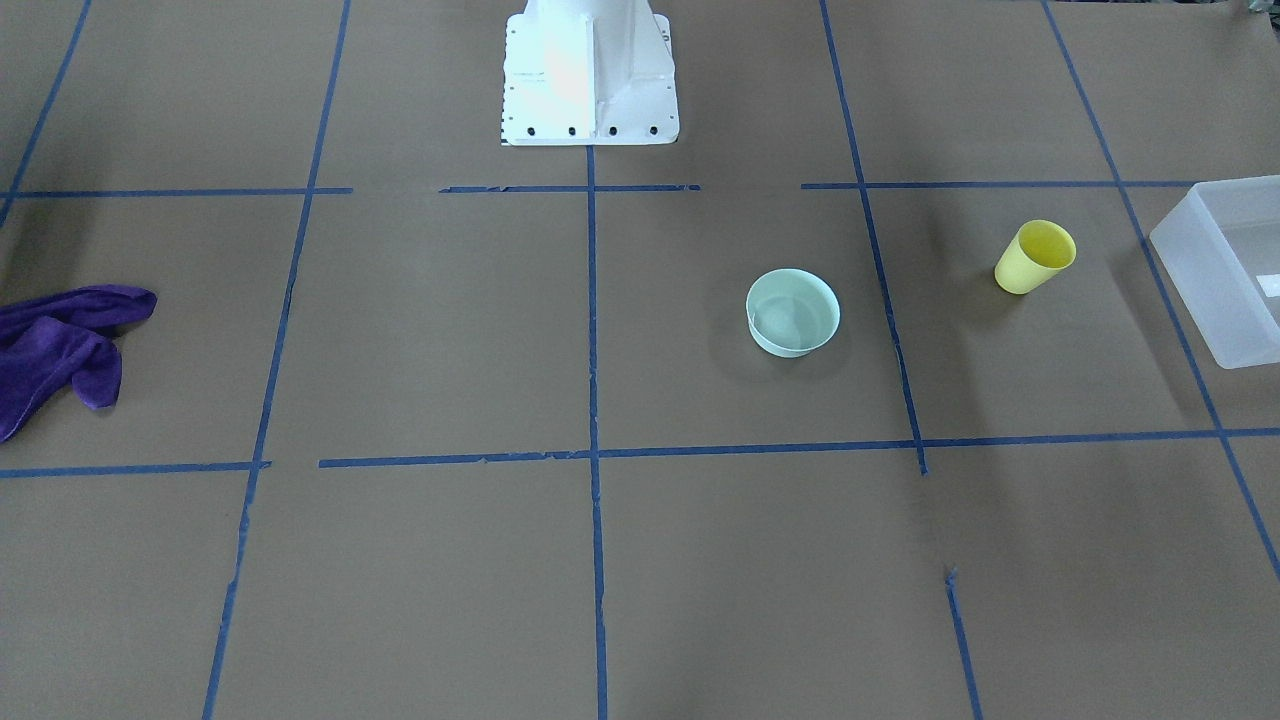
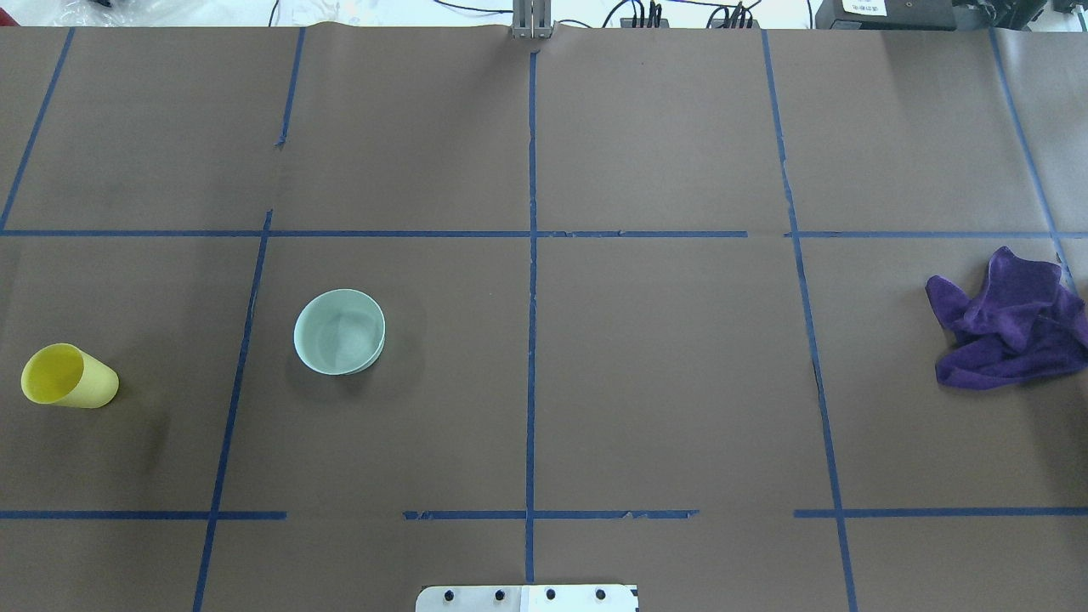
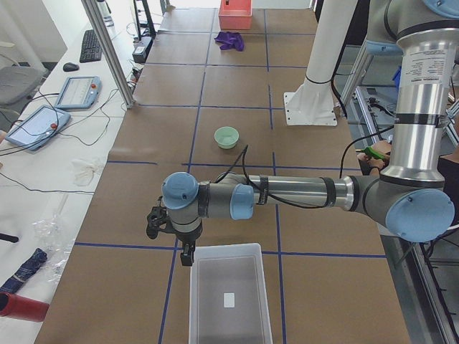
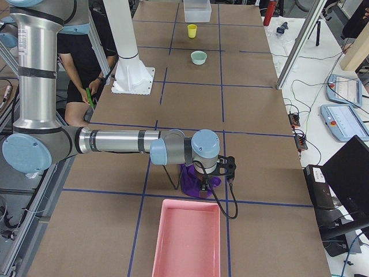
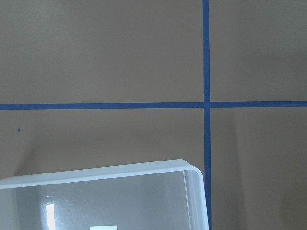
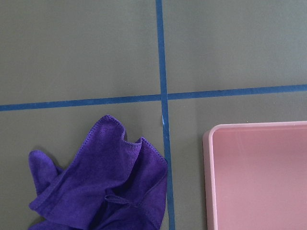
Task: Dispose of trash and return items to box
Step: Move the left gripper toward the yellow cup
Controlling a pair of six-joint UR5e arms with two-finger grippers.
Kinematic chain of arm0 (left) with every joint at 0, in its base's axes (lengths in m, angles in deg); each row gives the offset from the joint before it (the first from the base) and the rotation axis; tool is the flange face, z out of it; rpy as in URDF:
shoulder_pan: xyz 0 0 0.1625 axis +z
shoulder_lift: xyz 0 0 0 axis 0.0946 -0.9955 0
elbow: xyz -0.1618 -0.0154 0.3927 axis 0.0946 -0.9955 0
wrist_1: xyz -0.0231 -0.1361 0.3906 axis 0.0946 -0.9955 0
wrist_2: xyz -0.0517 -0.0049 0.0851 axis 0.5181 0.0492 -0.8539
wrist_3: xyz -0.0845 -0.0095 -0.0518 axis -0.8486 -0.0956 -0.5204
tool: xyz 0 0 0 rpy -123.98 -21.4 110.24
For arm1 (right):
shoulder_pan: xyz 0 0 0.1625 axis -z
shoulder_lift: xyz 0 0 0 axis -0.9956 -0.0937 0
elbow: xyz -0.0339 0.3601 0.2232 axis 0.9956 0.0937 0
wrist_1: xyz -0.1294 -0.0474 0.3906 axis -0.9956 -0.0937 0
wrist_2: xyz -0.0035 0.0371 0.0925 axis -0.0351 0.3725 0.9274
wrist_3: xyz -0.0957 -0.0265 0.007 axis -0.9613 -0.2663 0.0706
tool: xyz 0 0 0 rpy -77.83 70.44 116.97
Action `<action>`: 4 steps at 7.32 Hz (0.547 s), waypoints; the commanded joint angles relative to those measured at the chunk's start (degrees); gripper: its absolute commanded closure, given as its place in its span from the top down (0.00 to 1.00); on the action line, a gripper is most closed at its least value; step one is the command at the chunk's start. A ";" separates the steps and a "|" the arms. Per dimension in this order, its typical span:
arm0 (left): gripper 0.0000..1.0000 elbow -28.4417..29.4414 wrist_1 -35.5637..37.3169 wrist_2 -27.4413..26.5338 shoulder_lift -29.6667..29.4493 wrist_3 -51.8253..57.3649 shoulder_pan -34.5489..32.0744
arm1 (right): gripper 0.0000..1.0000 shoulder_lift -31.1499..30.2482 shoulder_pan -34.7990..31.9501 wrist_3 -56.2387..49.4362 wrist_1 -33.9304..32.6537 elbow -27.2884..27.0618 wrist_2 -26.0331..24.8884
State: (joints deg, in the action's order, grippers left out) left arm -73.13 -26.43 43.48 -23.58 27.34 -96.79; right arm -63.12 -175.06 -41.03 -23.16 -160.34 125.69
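Item: yellow cup (image 1: 1035, 257), upright, mouth up, long axis vertical, standing near the tabletop's left edge between the mint bowl (image 1: 793, 312) and the box (image 1: 1195, 295). My left gripper (image 3: 186, 256) hangs at the box's inward rim, so the cup lies just beyond it toward the table's middle (left arm judged much the nearer); my right gripper (image 4: 203, 186) hovers over the purple cloth (image 6: 100, 187) by the right edge. Jaw state, both: I cannot tell from these side views.
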 commanded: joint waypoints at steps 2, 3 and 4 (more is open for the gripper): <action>1.00 -1.12 -2.83 0.09 -0.14 -0.38 2.85 | 1.00 -0.03 -0.01 0.06 0.02 0.22 0.01; 1.00 -2.78 -3.20 0.09 -0.05 -0.91 5.21 | 1.00 -0.11 -0.01 0.14 0.10 0.22 0.01; 1.00 -6.10 -3.29 0.17 -0.05 -7.70 8.19 | 1.00 -0.11 -0.01 0.23 0.11 -0.04 0.01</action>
State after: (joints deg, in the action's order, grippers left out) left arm -75.98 -29.24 43.59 -23.66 25.13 -91.89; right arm -63.19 -175.06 -40.89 -23.09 -160.19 125.71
